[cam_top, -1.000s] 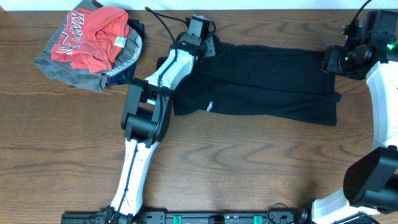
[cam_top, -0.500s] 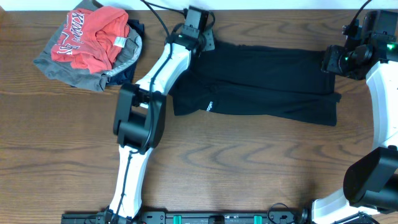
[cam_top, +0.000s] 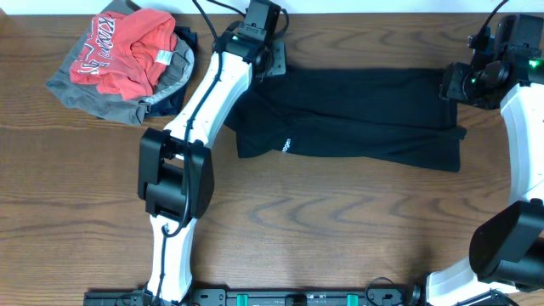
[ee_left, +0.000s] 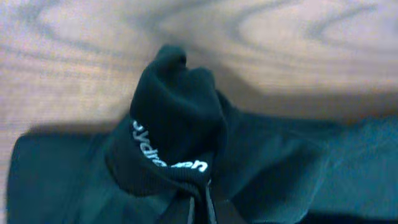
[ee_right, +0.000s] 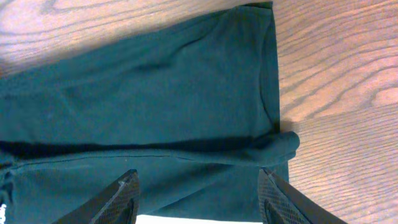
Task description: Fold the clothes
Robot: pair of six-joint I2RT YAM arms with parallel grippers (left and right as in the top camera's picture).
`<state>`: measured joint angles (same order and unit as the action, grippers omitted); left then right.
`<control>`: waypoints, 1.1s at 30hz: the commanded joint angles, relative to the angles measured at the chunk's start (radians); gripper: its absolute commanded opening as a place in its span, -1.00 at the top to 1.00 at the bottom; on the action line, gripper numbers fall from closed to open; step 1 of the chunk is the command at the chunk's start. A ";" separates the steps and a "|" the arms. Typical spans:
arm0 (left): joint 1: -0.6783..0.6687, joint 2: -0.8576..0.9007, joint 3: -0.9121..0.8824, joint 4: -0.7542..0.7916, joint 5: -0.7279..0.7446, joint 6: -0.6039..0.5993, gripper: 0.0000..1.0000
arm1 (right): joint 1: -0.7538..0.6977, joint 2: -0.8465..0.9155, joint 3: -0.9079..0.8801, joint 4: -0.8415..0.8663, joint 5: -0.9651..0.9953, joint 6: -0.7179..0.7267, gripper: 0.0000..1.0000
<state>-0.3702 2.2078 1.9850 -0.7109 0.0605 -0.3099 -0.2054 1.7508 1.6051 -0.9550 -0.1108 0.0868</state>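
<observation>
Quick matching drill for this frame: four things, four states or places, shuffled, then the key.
Things:
1. left gripper
2. right gripper
3. black garment
4. red shirt

States or places:
a. open, dark fabric showing between its fingers
b. lying on top of the grey garment, away from both arms
c. shut on a bunched-up bit of cloth with white lettering
d. spread out long and mostly flat between the two arms

Pairs: 1-c, 2-a, 3-d, 4-b
</observation>
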 commanded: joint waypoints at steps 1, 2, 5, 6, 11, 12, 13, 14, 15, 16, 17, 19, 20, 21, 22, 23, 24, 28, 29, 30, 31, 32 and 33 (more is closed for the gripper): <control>-0.001 -0.065 0.016 -0.062 -0.012 0.030 0.88 | 0.009 -0.011 0.013 -0.006 0.010 0.006 -0.17; -0.001 -0.067 0.016 -0.090 -0.013 0.033 0.88 | 0.008 -0.011 0.012 -0.007 0.010 0.006 -0.18; -0.001 -0.067 0.016 -0.184 -0.013 0.033 0.88 | 0.009 -0.011 0.010 -0.010 0.010 0.006 -0.16; -0.002 -0.066 0.016 -0.216 -0.013 0.033 0.88 | 0.008 -0.011 0.010 -0.011 0.010 0.006 -0.17; -0.002 -0.066 0.016 -0.319 -0.013 0.033 0.88 | 0.009 0.005 0.004 0.002 0.009 0.013 -0.15; -0.002 -0.066 0.016 -0.328 -0.013 0.033 0.88 | 0.009 0.015 0.001 0.013 0.009 0.013 -0.15; -0.002 -0.066 0.015 -0.333 -0.013 0.033 0.88 | 0.010 0.027 0.000 0.025 0.009 0.013 -0.15; -0.002 -0.066 0.015 -0.336 -0.013 0.033 0.88 | 0.010 0.043 0.000 0.048 0.009 0.013 -0.15; -0.002 -0.066 0.015 -0.338 -0.013 0.033 0.88 | 0.010 0.065 0.000 0.082 0.009 0.013 -0.14; -0.002 -0.066 0.015 -0.339 -0.013 0.033 0.88 | 0.010 0.084 0.000 0.116 0.010 0.013 -0.13; -0.002 -0.066 0.015 -0.340 -0.013 0.033 0.88 | 0.010 0.108 0.000 0.160 0.010 0.013 -0.13; -0.002 -0.066 0.015 -0.340 -0.013 0.033 0.88 | 0.009 0.156 0.001 0.240 0.010 0.013 -0.12; -0.002 -0.066 0.015 -0.340 -0.012 0.033 0.88 | 0.009 0.183 0.001 0.278 0.010 0.014 -0.14; -0.002 -0.066 0.015 -0.341 -0.012 0.033 0.88 | 0.009 0.214 0.001 0.317 0.010 0.016 -0.16; -0.002 -0.066 0.015 -0.343 -0.012 0.032 0.88 | 0.009 0.249 0.003 0.355 0.010 0.025 -0.18; -0.002 -0.066 0.015 -0.344 -0.012 0.032 0.88 | 0.008 0.280 0.005 0.389 0.010 0.028 -0.18; -0.002 -0.066 0.015 -0.346 -0.012 0.033 0.88 | 0.008 0.311 0.007 0.423 0.010 0.029 -0.18; -0.002 -0.066 0.015 -0.347 -0.013 0.033 0.88 | 0.009 0.418 0.018 0.537 0.010 0.029 -0.19; -0.002 -0.066 0.015 -0.347 -0.013 0.033 0.88 | 0.008 0.437 0.018 0.562 0.010 0.029 -0.19; -0.002 -0.066 0.015 -0.347 -0.013 0.033 0.88 | 0.008 0.453 0.018 0.583 0.011 0.029 -0.19; -0.002 -0.066 0.015 -0.347 -0.013 0.033 0.88 | 0.009 0.468 0.018 0.603 0.019 0.029 -0.19; -0.002 -0.066 0.015 -0.347 -0.013 0.033 0.88 | 0.009 0.481 0.018 0.621 0.028 0.029 -0.18; -0.002 -0.066 0.015 -0.347 -0.013 0.033 0.88 | 0.010 0.496 0.018 0.639 0.040 0.029 -0.18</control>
<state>-0.3702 2.1635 1.9858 -1.0512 0.0601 -0.2874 -0.2054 2.2230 1.6054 -0.3428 -0.0963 0.1051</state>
